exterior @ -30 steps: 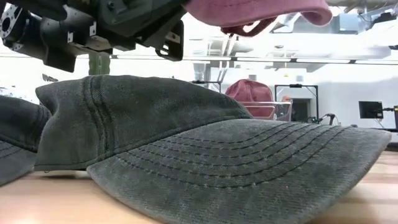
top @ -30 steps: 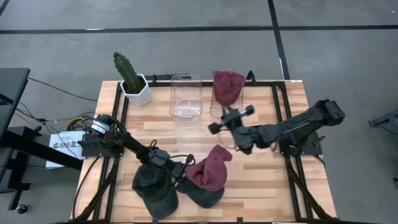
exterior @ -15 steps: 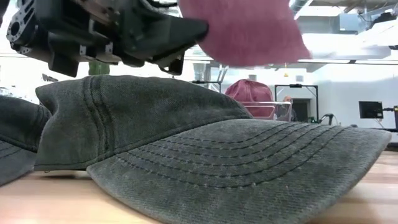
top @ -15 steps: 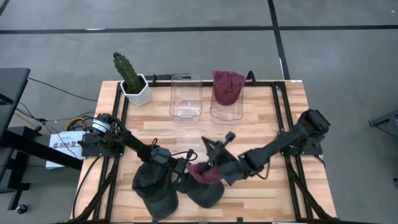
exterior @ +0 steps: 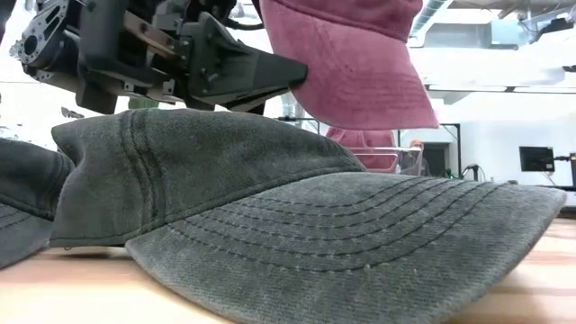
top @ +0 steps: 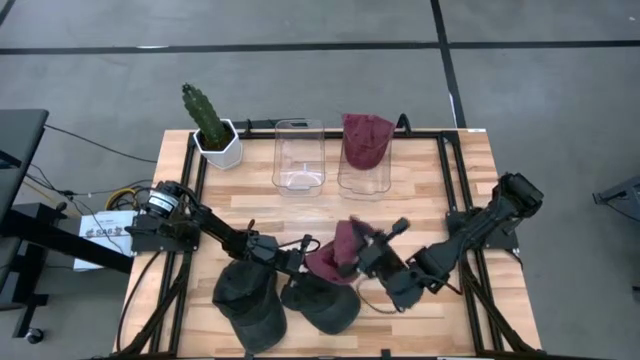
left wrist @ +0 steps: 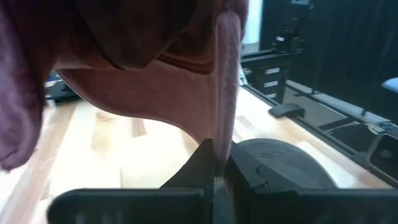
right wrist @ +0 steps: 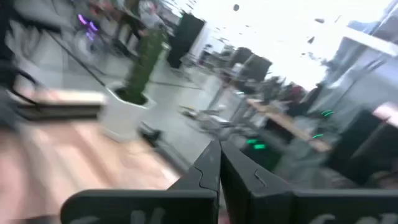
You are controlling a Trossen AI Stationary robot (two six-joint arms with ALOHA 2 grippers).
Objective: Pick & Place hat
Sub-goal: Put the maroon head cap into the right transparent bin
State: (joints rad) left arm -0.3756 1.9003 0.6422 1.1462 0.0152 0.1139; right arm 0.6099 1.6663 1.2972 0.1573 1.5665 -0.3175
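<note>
left end effector point(left wrist: 214, 163) | pinching maroon hat point(left wrist: 149, 56) | above dark cap point(left wrist: 280, 158)

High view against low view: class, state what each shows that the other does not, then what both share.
Only the high view shows the potted cactus at the table's far left corner, an empty clear bin, and the right gripper shut beside the lifted cap.

Only the low view shows the stitched brim of the dark cap up close and the room behind the table.

Both show the left gripper shut on the maroon cap raised above the dark cap, and another maroon cap in the far bin.
</note>
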